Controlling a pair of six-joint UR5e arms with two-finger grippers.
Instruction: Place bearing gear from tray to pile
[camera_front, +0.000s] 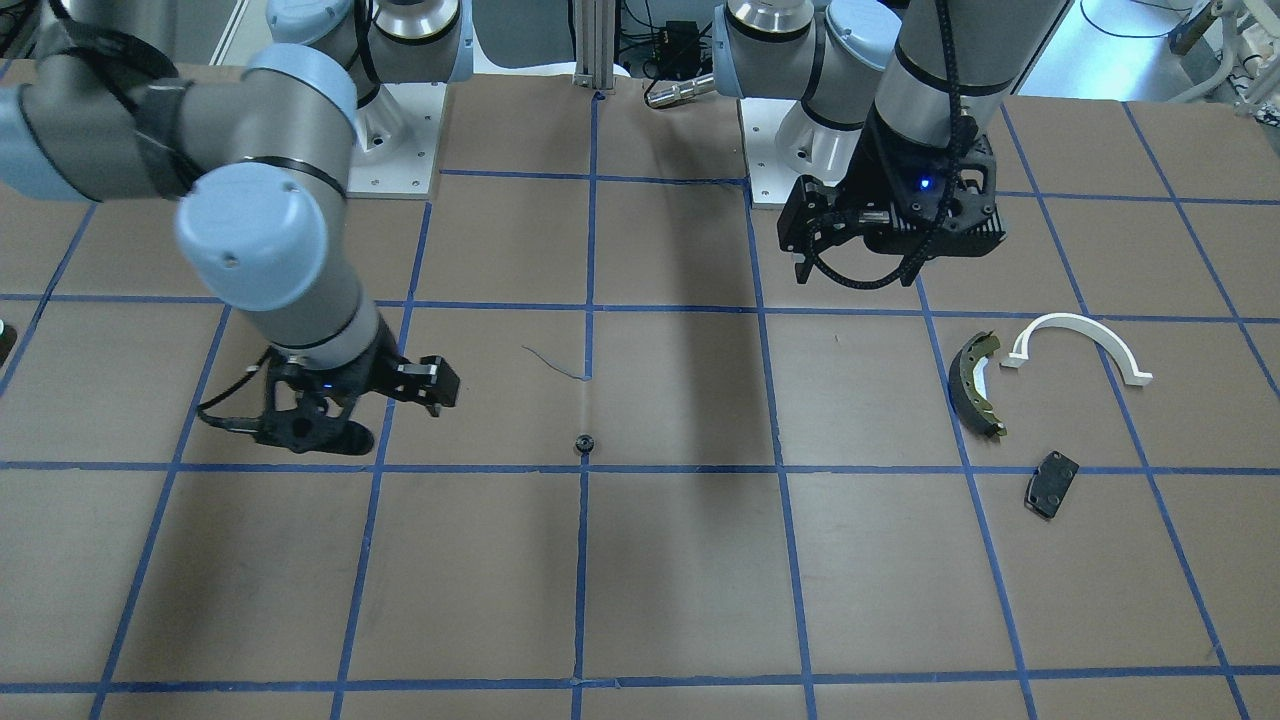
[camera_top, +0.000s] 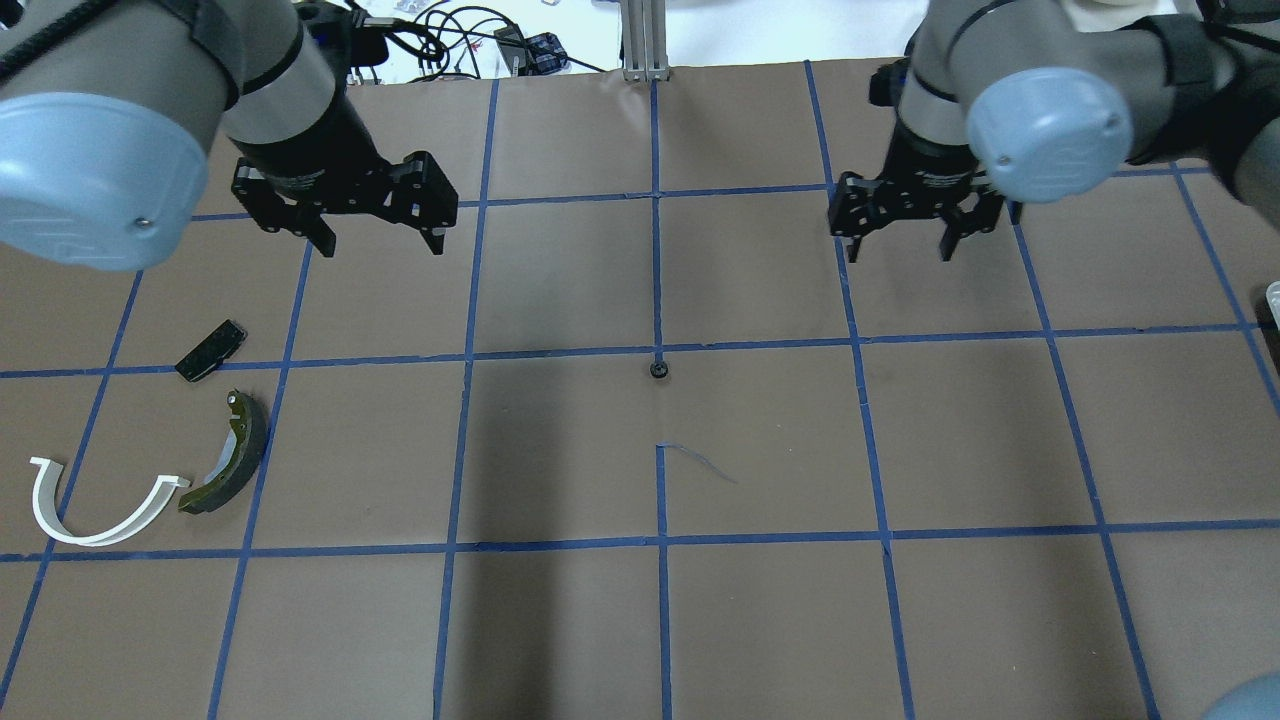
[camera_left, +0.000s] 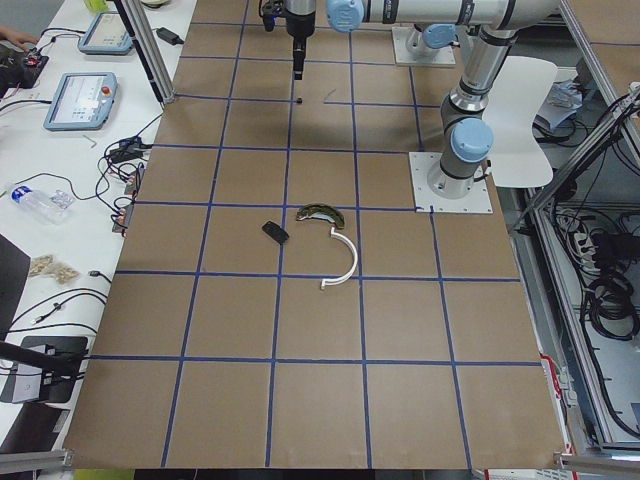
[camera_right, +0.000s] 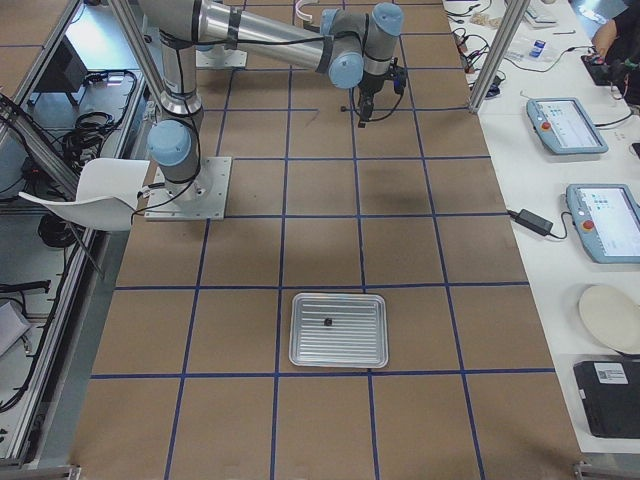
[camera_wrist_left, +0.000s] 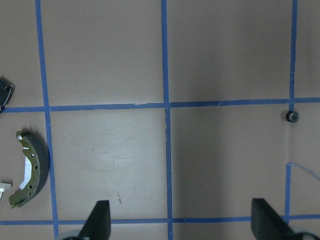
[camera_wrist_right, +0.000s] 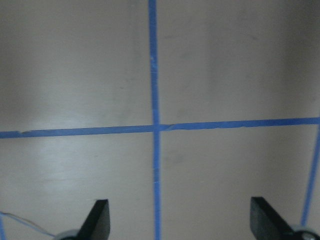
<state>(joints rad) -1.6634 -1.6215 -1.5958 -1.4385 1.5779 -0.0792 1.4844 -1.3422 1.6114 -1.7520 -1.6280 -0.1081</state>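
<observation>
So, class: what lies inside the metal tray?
One small dark part, too small to identify, sits near the tray's middle. Nothing covers the tray, so nothing is hidden.

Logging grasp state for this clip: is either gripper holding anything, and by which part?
Nothing is held. The left gripper and the right gripper are both open and empty; the small black gear lies loose on the table between them.

Bearing gear (camera_top: 658, 370) at table (camera_top: 960, 620) centre, pile (camera_top: 248, 455) to its left

Brown table (camera_top: 560, 280), blue tape grid (camera_top: 657, 270); olive brake shoe (camera_wrist_left: 39, 162), white arc (camera_front: 1065, 322).
</observation>
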